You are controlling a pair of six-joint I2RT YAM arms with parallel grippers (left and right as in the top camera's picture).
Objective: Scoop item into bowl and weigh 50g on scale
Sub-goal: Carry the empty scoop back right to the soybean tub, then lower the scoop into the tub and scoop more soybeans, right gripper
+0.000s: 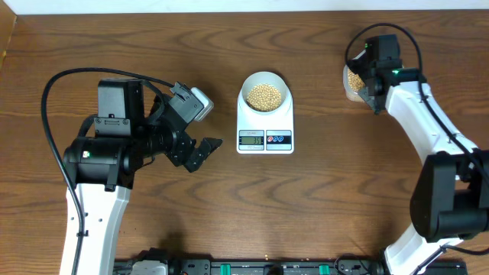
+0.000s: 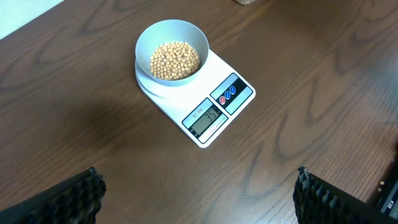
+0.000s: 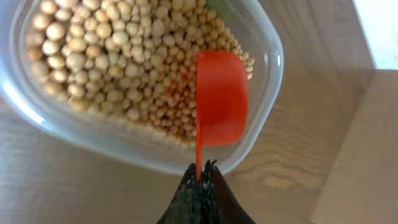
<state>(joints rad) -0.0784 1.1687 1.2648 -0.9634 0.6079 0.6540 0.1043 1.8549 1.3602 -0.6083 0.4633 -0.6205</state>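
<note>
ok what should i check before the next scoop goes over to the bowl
1. right gripper shut on the scoop handle: ok
2. scoop over the beans in the tub: ok
3. scoop loaded: cannot tell
4. bowl seated on the scale: ok
5. display lit, reading short of target: cannot tell, target not known
6. left gripper open, apart from the scale: ok

The table (image 1: pixel 153 46) looks wood-grained, scale (image 1: pixel 265 131) smooth white plastic, tub (image 3: pixel 112 140) clear glossy plastic.
</note>
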